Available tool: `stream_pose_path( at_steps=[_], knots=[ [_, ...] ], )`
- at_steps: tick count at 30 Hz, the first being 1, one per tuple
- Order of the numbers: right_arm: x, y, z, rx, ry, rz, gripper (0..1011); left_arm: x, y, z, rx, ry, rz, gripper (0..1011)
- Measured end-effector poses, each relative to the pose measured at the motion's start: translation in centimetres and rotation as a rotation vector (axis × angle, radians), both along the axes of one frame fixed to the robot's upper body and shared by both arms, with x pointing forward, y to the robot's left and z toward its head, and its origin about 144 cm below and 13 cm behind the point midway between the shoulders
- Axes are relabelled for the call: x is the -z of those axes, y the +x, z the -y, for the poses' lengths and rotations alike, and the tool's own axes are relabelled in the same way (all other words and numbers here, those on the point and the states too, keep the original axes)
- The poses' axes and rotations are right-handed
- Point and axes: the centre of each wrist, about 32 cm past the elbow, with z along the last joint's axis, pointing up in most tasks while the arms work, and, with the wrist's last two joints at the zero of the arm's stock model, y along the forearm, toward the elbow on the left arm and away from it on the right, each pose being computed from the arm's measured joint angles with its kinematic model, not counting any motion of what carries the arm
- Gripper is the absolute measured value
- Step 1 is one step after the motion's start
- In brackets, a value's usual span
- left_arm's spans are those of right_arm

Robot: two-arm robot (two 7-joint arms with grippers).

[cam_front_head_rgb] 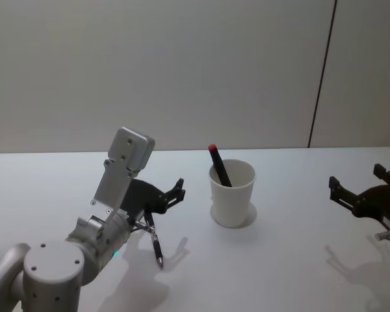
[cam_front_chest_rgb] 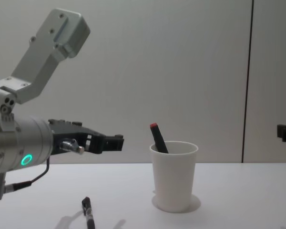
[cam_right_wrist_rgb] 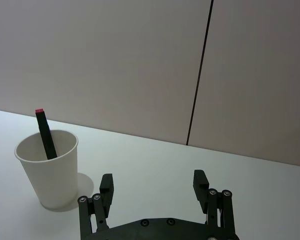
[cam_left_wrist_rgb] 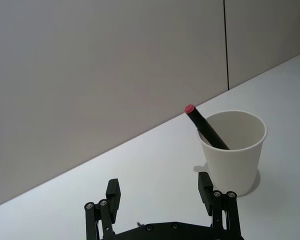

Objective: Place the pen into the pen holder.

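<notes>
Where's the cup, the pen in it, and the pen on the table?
cup (cam_front_head_rgb: pixel 233 203): head view, front wall.
pen in the cup (cam_front_head_rgb: pixel 218 164): head view, black shaft above the rim.
pen on the table (cam_front_head_rgb: pixel 155 244): head view, middle of its body.

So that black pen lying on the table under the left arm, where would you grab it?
Around mid-barrel of the pen, straight down from above, jaws straddling its thin width. It lies flat on the table, so nothing fits under it, and the middle should keep it balanced. The open left gripper hovers above it; the right gripper sits far off.
</notes>
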Motion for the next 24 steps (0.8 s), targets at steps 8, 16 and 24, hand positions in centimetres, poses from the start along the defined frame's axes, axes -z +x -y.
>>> stream_pose_path(
  at_steps=[8,16,24],
  knots=[
    [0.0,0.0,0.0,0.0,0.0,0.0,1001,-0.8,0.3,0.0,-0.038,-0.011,-0.103,1003],
    [0.0,0.0,0.0,0.0,0.0,0.0,1002,-1.6,0.7,0.1,-0.061,-0.007,-0.207,1003],
    [0.0,0.0,0.0,0.0,0.0,0.0,1002,-2.0,1.1,0.5,-0.089,0.014,-0.295,1003]
  ],
)
